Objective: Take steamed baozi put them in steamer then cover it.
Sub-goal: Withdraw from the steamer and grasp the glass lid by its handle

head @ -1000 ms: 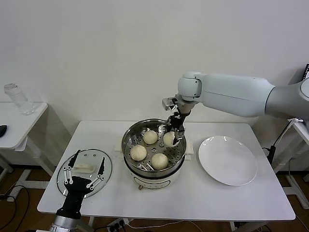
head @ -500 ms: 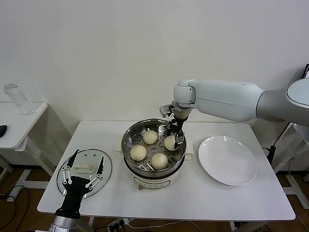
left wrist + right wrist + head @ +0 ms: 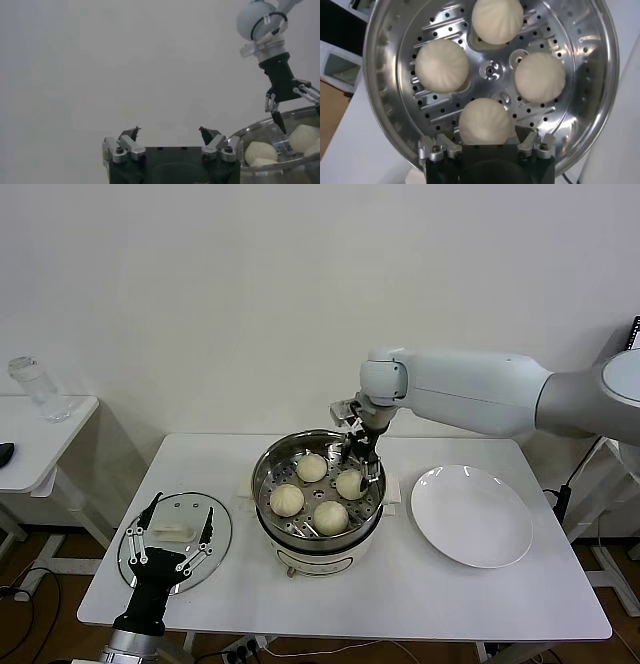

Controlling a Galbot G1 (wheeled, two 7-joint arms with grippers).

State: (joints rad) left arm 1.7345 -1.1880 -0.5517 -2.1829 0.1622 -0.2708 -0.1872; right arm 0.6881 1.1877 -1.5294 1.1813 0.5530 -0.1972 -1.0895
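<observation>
no brand, label or readable writing on any item in view.

steamer (image 3: pixel 318 496) sits mid-table, upright, mouth open to the top, uncovered. its round body has no long axis. all four steamed baozi (image 3: pixel 350 483) lie on the perforated tray inside, one each at far-left, far-right, near-left and near-right; they sit apart from one another around the tray's centre boss. in the right wrist view the buns (image 3: pixel 486 121) show pleated tops facing up.

right gripper (image 3: pixel 361 465) hangs over the far-right part of the steamer, fingers pointing down into the pot around the far-right bun. jaws are spread wide with that bun between them; the bun rests on the tray, free of the fingers.

left gripper (image 3: pixel 171 535) hovers over the glass lid (image 3: pixel 178 536) at the near-left of the table (image 3: pixel 400 594), fingers fully spread, holding nothing. lid lies flat, its white handle up, its left edge at the table's left edge.

white plate (image 3: pixel 471 515) lies bare to the right of the steamer, a narrow gap between them. open table surface runs along the near edge and the far-left corner. a side table (image 3: pixel 40 434) stands well apart on the left.
</observation>
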